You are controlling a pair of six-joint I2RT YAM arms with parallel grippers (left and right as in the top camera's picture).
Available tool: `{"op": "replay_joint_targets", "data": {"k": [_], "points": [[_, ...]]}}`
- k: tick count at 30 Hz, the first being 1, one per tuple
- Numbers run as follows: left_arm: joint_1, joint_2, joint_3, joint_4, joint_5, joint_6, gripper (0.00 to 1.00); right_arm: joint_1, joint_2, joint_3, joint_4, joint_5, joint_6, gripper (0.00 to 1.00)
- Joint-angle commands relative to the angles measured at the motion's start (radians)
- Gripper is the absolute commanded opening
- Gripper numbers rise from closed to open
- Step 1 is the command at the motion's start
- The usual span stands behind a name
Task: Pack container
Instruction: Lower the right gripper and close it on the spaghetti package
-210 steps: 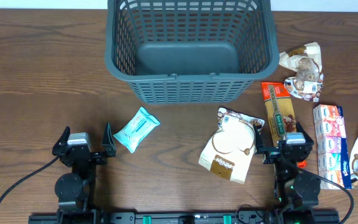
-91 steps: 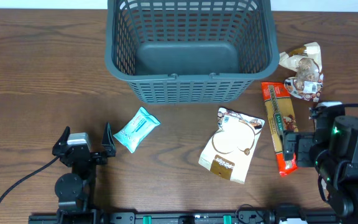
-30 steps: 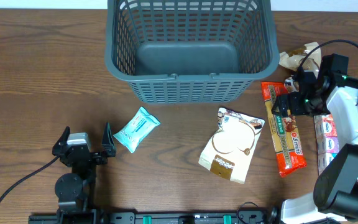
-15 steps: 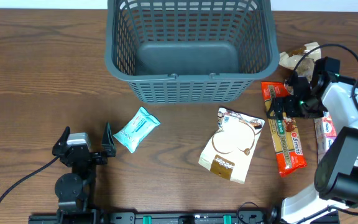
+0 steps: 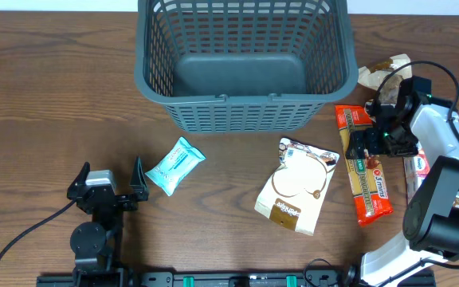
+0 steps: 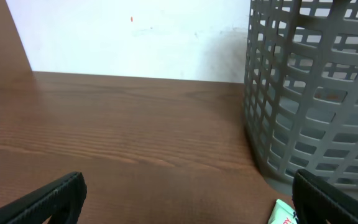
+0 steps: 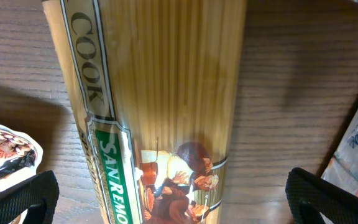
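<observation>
The container (image 5: 245, 101), a large dark grey slotted basket, stands empty at the back centre; its wall (image 6: 316, 93) fills the right of the left wrist view. My right gripper (image 5: 370, 143) hovers open just above a long orange spaghetti pack (image 5: 362, 167) right of the basket. In the right wrist view the pack (image 7: 154, 93) lies between the spread fingertips (image 7: 334, 196), untouched. My left gripper (image 5: 108, 182) rests open at the front left, holding nothing. A teal snack pack (image 5: 174, 165) lies just right of it, its corner (image 6: 283, 213) by the right finger.
A white and brown pouch (image 5: 297, 185) lies left of the spaghetti, its edge (image 7: 5, 149) showing in the right wrist view. A crumpled snack bag (image 5: 389, 80) sits at the back right. A pink tissue pack (image 5: 418, 165) is partly hidden under the right arm.
The right gripper has moved a little toward the back and lower over the spaghetti pack. The left arm and all packs have stayed still.
</observation>
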Motion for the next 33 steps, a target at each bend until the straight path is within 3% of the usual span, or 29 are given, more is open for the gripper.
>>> {"op": "replay_joint_targets", "data": {"k": [1,11,33], "points": [[-0.001,-0.005,-0.016,-0.039,-0.015,-0.004,0.99,0.027,0.007,-0.002,0.0,0.018,0.021,0.99],[-0.001,-0.005,-0.016,-0.04,-0.015,-0.004,0.99,0.113,0.008,-0.003,0.026,0.016,0.021,0.99],[-0.001,-0.005,-0.016,-0.039,-0.015,-0.004,0.99,0.114,0.024,-0.134,0.121,0.013,0.026,0.99]]}}
